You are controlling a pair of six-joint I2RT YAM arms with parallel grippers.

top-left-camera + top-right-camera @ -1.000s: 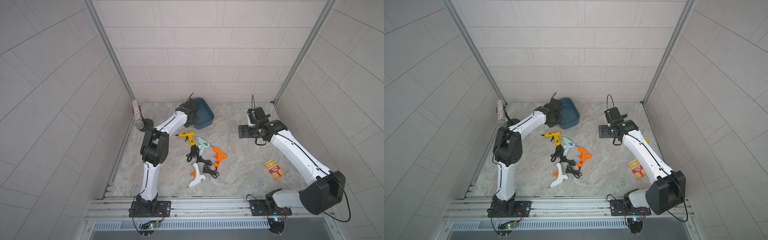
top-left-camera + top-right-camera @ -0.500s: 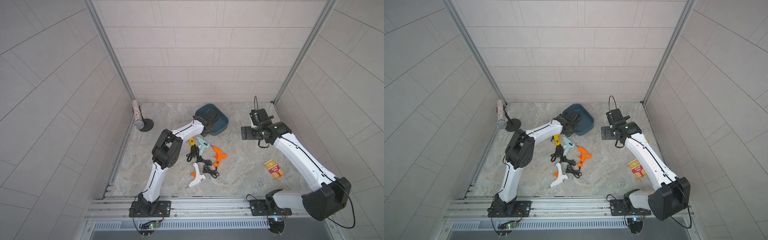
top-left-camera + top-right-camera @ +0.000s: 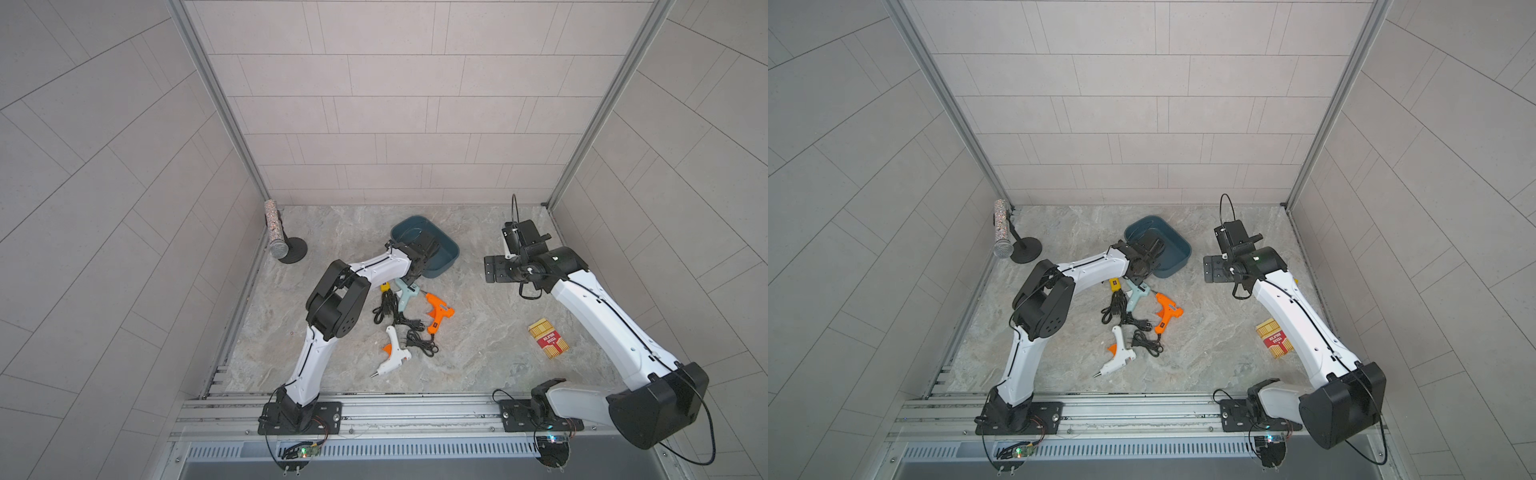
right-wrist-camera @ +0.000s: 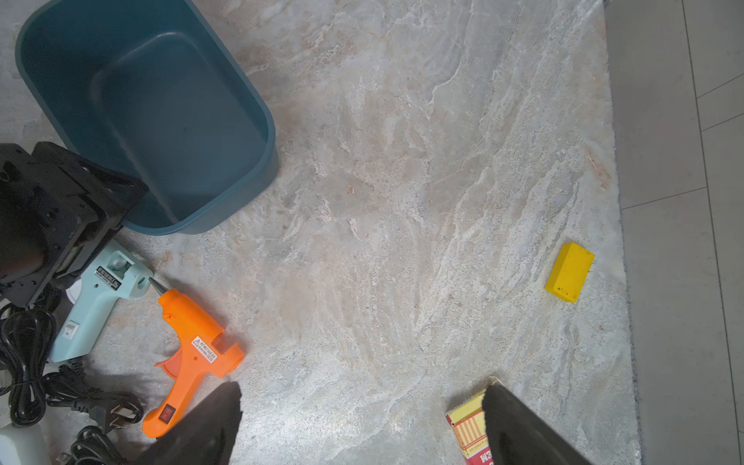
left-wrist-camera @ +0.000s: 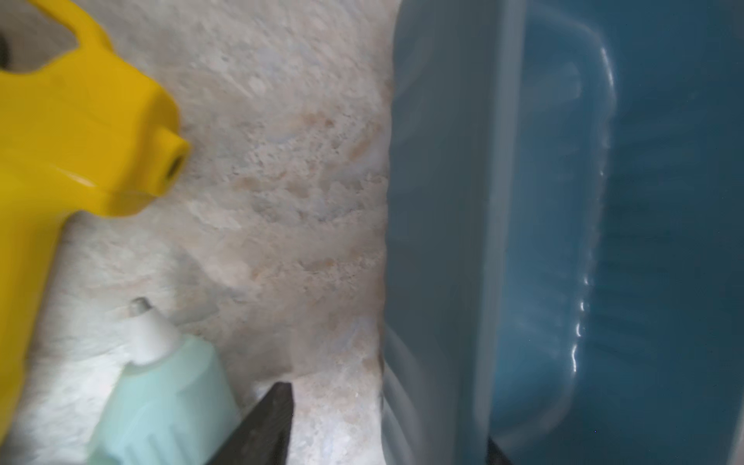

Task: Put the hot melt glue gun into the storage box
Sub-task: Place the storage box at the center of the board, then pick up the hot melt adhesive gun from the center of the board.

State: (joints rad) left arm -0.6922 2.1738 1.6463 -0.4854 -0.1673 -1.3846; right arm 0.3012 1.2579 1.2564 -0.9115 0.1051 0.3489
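L gripper (image 5: 386, 414) stands spread astride one smooth wall of the dark teal plastic storage box (image 4: 249, 161), round-cornered, w/ one finger outside by the glossy yellow plastic glue gun (image 5: 80, 133) & mint-green glue gun (image 5: 161, 402). R gripper (image 4: 362, 388) hangs wide apart, nothing betw. its fingers, over open veined stone-look desk (image 4: 402, 201). Orange glue gun (image 4: 193, 346) lies on desk near box, by tangled black cords (image 3: 399, 324).

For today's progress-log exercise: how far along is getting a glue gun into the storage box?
Done: nothing stored; the storage box is empty. In hand: the left gripper stands open astride a box wall; the right gripper hovers open, empty. Left: the yellow glue gun, mint glue gun, orange glue gun and white glue gun lie on the table.
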